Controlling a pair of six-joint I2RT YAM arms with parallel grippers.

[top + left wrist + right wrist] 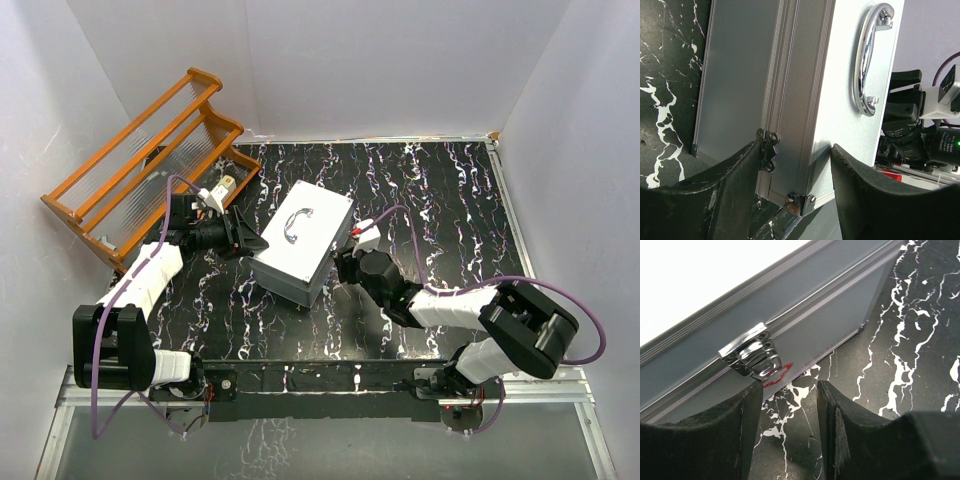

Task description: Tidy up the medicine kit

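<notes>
Now left hand (254, 243) and right hand (341, 262) flank the medicine kit (312, 238).

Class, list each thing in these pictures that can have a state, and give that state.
medicine kit: lid shut, lying flat on the table.
latch: fastened.
handle: lying down on the lid.
left gripper: fingers astride the kit's hinged edge; grip unclear.
right gripper: open, fingers by the latch, holding nothing.
wooden rack: standing upright.
</notes>
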